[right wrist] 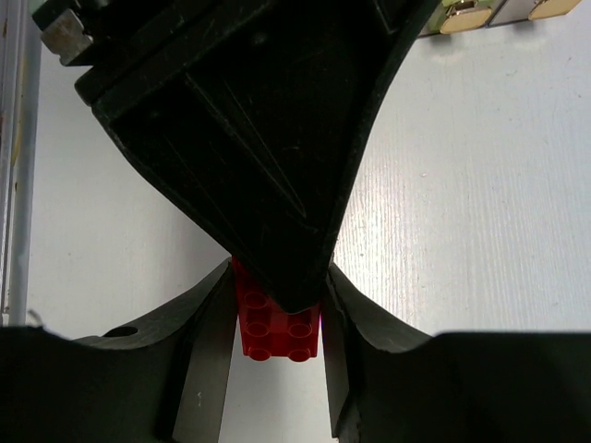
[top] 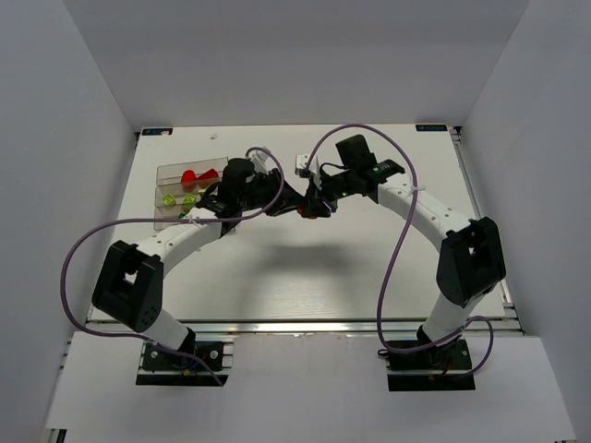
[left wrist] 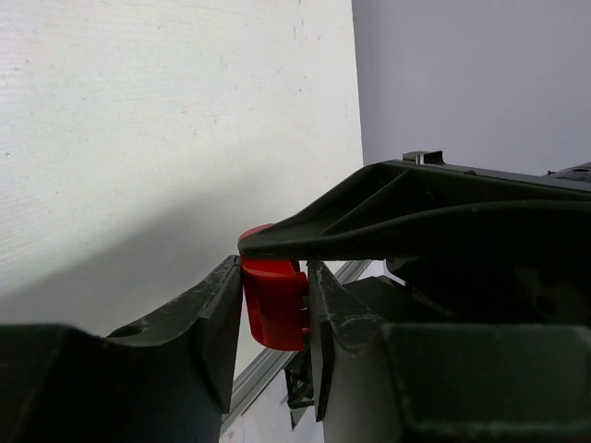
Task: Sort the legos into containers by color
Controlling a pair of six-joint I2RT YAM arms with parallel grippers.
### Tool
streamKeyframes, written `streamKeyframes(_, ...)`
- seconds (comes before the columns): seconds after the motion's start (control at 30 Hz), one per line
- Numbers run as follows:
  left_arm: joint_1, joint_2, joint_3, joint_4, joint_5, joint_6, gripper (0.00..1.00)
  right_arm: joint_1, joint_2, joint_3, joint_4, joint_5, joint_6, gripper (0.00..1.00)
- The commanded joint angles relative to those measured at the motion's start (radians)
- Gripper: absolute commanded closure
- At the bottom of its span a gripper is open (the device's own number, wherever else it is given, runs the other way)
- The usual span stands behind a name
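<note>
small red studded plastic brick (right wrist: 277, 330) is hanging mid-frame in the top view. right gripper (right wrist: 277, 281) is clenching its sides; left gripper (left wrist: 274, 281) is also clamping it, crossing over and hiding its top. clear compartmented plastic tray (top: 170, 173) is lying upper left.

Red studded brick (right wrist: 279, 328) between black jaws. Desk (top: 314, 268) white, faintly grained. Clear smoky tray (top: 162, 180) holds red pieces (top: 197, 174) and lime-green pieces (top: 169, 198). Cables (top: 78, 249) purple; arms (top: 185, 242) white with black joints.
</note>
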Motion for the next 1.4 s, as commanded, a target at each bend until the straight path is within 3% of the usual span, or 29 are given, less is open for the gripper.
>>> streamKeyframes(0.0,-0.011,0.017,0.042,-0.049,0.008,0.044,0.69,0.014,-0.039,0.001,0.040,-0.020,0.016,1.00)
streamKeyframes(0.07,-0.016,0.023,0.052,-0.050,0.021,0.045,0.77,0.017,-0.035,0.001,0.045,-0.014,0.018,1.00)
streamKeyframes(0.27,-0.017,0.043,0.078,-0.112,0.043,0.080,0.85,0.016,-0.026,-0.001,0.085,0.026,0.051,0.95)
streamKeyframes(0.37,-0.017,0.043,0.085,-0.127,0.044,0.090,0.91,0.017,-0.021,-0.001,0.097,0.031,0.064,0.87)
streamKeyframes(0.6,-0.016,0.049,0.129,-0.185,0.037,0.125,0.98,0.016,-0.018,-0.010,0.103,0.052,0.073,0.49)
streamKeyframes(1.0,0.035,0.042,0.184,-0.311,-0.020,0.201,1.00,0.016,-0.032,-0.044,0.086,0.075,0.036,0.28)
streamKeyframes(1.2,0.208,0.043,0.226,-0.437,-0.097,0.260,1.00,0.013,-0.104,-0.130,0.083,0.091,-0.027,0.26)
streamKeyframes(1.37,0.308,0.111,0.376,-0.594,-0.286,0.359,1.00,0.013,-0.167,-0.217,0.114,0.104,-0.025,0.32)
